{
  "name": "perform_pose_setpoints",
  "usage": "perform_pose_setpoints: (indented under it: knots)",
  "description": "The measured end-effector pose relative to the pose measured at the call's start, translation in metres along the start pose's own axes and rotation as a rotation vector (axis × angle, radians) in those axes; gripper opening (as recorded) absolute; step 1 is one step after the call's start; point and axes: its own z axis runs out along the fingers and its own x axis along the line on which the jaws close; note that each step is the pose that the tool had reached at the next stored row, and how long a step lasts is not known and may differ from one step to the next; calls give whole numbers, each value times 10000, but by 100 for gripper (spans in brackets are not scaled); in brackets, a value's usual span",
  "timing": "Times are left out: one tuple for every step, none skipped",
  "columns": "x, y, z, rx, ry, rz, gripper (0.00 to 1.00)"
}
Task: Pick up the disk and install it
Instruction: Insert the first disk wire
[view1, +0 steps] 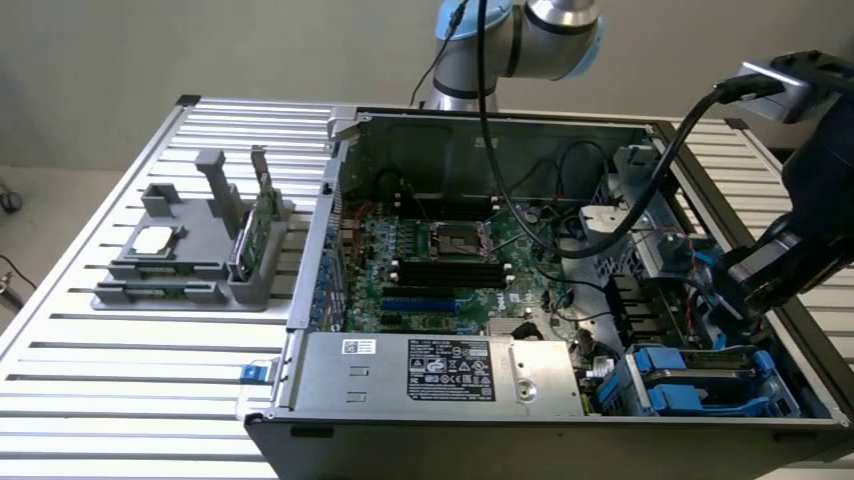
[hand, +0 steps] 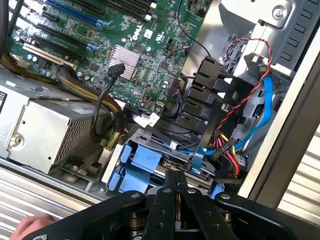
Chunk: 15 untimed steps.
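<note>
Gripper (hand: 177, 196) with jaws clenched together on nothing, poised just above the disk (hand: 145, 159), disk lying in its blue carrier inside the computer case (view1: 534, 428) drive bay, beside the power supply (view1: 441, 372)

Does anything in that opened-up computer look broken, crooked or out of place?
Nothing stands out. The computer case lies open with no damage showing, the disk sits level in a corner near the shut fingers, and the cables look like ordinary wiring.
</note>
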Motion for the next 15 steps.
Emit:
perform_pose_setpoints:
  knots:
    - [0, 0, -1, -1, -2, 152, 11]
    - [0, 0, -5, 3, -2, 304, 11]
    - [0, 0, -5, 0, -5, 456, 11]
    - [0, 0, -9, 5, -4, 608, 11]
    - [0, 0, -10, 3, -7, 774, 11]
    - [0, 0, -14, 6, -7, 925, 11]
    - [0, 0, -15, 5, -9, 1078, 11]
    - [0, 0, -17, 7, -10, 1234, 11]
    - [0, 0, -20, 9, -11, 1382, 11]
    - [0, 0, -22, 10, -12, 1538, 11]
    - [0, 0, -24, 10, -13, 1691, 11]
    - [0, 0, -26, 12, -15, 1842, 11]
    - [0, 0, -29, 14, -15, 1994, 11]
    - [0, 0, -29, 13, -17, 2156, 11]
    - [0, 0, -32, 16, -18, 2308, 11]
